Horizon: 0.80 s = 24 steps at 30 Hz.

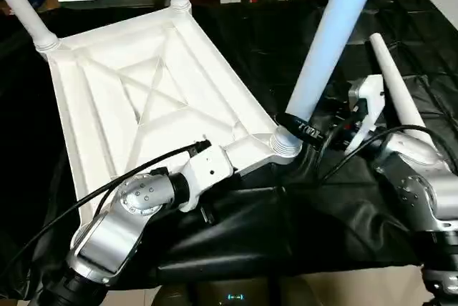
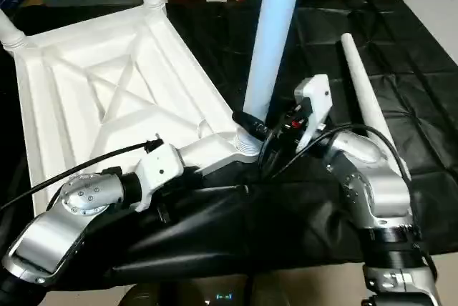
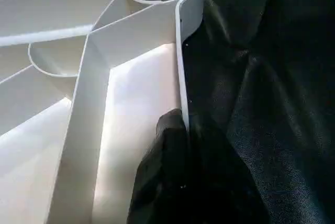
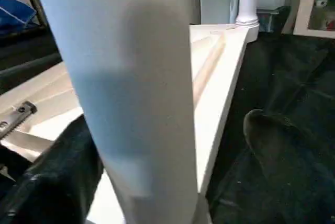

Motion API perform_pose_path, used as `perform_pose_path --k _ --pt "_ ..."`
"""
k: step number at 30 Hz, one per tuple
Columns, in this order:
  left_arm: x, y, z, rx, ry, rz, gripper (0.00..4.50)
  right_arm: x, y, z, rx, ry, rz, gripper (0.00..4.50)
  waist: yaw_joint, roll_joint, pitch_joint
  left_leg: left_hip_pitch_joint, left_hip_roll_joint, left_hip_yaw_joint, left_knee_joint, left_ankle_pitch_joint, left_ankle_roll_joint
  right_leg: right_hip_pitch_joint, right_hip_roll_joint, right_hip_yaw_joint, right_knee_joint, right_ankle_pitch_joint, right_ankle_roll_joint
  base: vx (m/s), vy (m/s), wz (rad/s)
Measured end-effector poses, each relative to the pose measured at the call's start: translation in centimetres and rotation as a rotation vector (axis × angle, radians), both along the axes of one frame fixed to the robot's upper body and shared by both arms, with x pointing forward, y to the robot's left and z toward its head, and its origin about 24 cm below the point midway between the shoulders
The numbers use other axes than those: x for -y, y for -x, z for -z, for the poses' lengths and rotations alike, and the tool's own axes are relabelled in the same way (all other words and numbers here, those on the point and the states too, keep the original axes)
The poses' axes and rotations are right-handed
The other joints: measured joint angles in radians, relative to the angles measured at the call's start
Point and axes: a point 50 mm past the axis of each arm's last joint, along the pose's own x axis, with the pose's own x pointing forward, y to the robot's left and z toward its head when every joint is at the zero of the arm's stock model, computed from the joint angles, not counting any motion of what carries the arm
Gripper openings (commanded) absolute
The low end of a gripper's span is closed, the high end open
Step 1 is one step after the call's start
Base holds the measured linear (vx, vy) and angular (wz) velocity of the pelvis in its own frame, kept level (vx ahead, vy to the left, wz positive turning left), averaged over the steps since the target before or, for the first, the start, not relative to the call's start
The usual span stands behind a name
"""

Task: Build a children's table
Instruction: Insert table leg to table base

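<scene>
Tabletop (image 1: 154, 95): lies upside down on the black sheet (image 2: 372, 48), ribs up so the corner sockets can take legs, three already upright and a fourth leg (image 1: 399, 91) loose on the sheet by the right arm. Left claw (image 3: 175, 130): shut on the tabletop's near rim, forearm low, apparently steadying it. Right claw (image 1: 304, 131): fingers spread wide around the near-right leg (image 1: 329, 41), just above its socket, wrist level.

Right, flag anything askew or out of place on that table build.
One leg lies loose on the black cloth beside the right arm, not socketed. The three fitted legs lean at different angles; the near one tilts noticeably. No damage is visible on the tabletop.
</scene>
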Motion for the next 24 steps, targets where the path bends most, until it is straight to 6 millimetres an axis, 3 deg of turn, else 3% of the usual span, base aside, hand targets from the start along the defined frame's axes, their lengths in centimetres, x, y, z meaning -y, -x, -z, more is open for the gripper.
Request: perform_pose_path --k 12,24 --pt "0.4 0.2 0.0 -0.007 0.005 0.025 0.0 0.8 0.7 0.0 -0.016 0.017 -0.028 4.3 0.006 0.005 -0.003 -0.001 0.001 0.005 0.002 0.0 0.0 0.002 -0.001 0.001 0.009 0.006 -0.004 0.0 0.0 0.0" --pt "0.5 0.2 0.0 -0.008 0.005 0.031 0.0 0.7 0.6 1.0 -0.061 0.071 -0.06 3.29 0.008 0.005 -0.003 -0.002 0.002 0.005 0.007 0.0 0.0 0.001 -0.001 0.001 0.016 0.005 -0.003 0.0 0.0 0.0"
